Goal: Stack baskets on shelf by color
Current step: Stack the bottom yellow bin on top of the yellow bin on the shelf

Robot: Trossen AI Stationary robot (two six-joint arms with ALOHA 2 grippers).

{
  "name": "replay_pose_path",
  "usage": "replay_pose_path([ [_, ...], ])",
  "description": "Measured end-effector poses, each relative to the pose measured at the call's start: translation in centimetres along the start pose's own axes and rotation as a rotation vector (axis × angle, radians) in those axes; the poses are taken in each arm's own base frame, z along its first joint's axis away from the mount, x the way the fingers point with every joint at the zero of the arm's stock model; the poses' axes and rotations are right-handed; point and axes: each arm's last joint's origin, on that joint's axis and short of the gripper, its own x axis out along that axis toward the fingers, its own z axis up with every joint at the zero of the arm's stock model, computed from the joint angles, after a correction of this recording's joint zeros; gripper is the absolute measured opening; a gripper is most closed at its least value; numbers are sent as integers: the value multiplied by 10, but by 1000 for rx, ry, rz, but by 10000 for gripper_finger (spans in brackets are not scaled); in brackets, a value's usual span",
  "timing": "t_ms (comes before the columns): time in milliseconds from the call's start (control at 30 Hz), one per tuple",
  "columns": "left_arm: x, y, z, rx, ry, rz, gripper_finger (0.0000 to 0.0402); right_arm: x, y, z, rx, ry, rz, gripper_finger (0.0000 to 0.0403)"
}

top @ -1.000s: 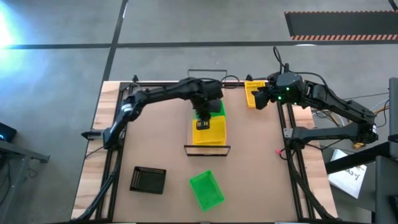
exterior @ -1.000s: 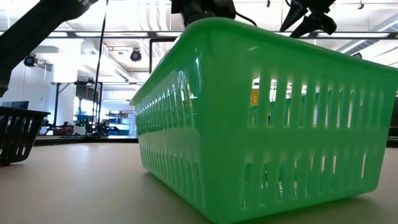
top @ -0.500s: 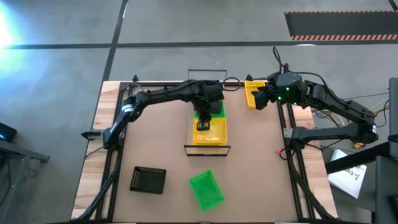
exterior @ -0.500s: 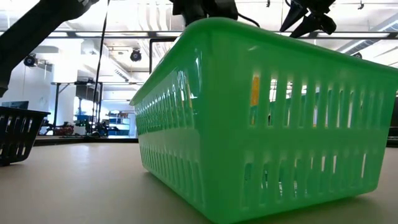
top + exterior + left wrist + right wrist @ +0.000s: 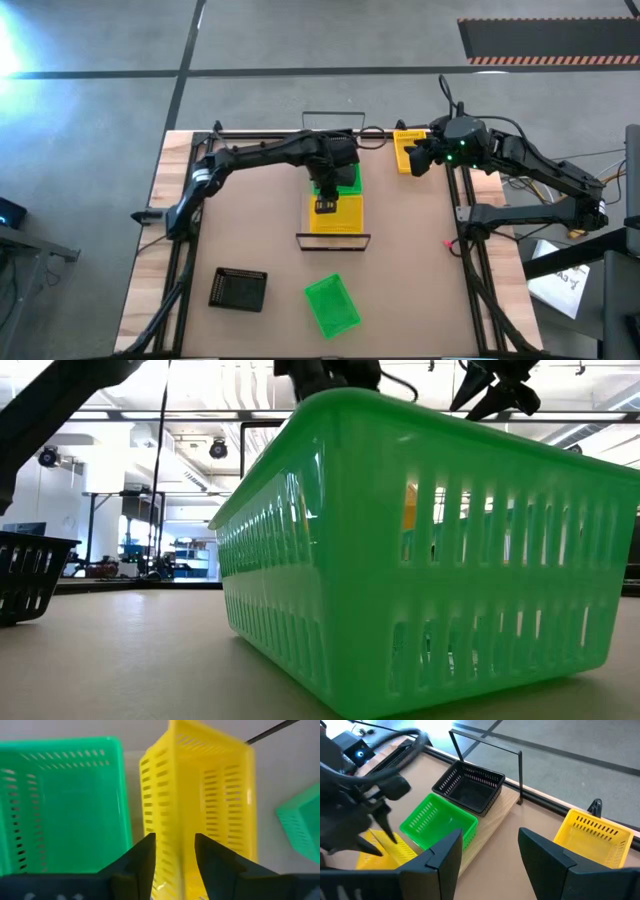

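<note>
My left gripper (image 5: 325,207) (image 5: 175,857) is over the near end of the wooden shelf (image 5: 490,832), closing on a yellow basket (image 5: 345,215) (image 5: 210,795). Beside it on the plank stand a green basket (image 5: 349,178) (image 5: 437,822) and, farther back, a black basket (image 5: 470,787). My right gripper (image 5: 418,158) (image 5: 490,850) waits open above the table's far right corner, next to a second yellow basket (image 5: 405,150) (image 5: 595,835). A loose green basket (image 5: 331,305) (image 5: 420,560) and a loose black basket (image 5: 238,289) (image 5: 30,570) rest on the tabletop near the near edge. My left gripper comes down from above onto the yellow basket's long side wall (image 5: 165,830). One finger (image 5: 140,862) is outside the wall and the other (image 5: 215,862) is inside the basket. The basket sits below the fingers, over the shelf's near end; I cannot tell whether its bottom rests there.
A black wire frame (image 5: 333,240) closes the shelf's near end and another (image 5: 485,742) its far end. The loose green basket fills most of the low view. Bare tabletop lies to the left and right of the shelf.
My left gripper has shifted a little toward the shelf's near end over the yellow basket. My right arm has kept still.
</note>
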Motion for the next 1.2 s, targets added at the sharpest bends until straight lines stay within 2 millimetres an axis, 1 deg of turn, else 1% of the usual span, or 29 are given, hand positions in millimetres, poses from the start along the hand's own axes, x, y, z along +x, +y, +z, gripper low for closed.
replay_pose_path([
  [100,3,-1,-1,8,9,-5,90,0,0,0,1,-3,1,185],
  [200,12,1,-1,10,8,-4,48,0,0,0,1,-4,1,185],
  [267,13,1,0,12,-2,0,17,0,0,0,1,-4,1,185],
  [300,12,1,1,14,-10,1,9,0,0,0,1,-4,1,185],
  [500,10,1,2,16,-22,-14,2,0,0,0,1,-4,1,185],
  [667,14,0,0,14,-8,-18,6,0,0,0,1,-4,1,185],
  [933,27,1,-7,3,46,-25,12,0,0,0,1,-3,1,185],
  [1067,28,1,-8,-5,52,-27,50,0,0,0,1,-3,1,185],
  [1133,22,0,-6,-8,30,-22,79,0,0,0,1,-3,1,185],
  [1200,12,-1,-4,-20,2,-16,110,0,0,0,1,-3,1,185],
])
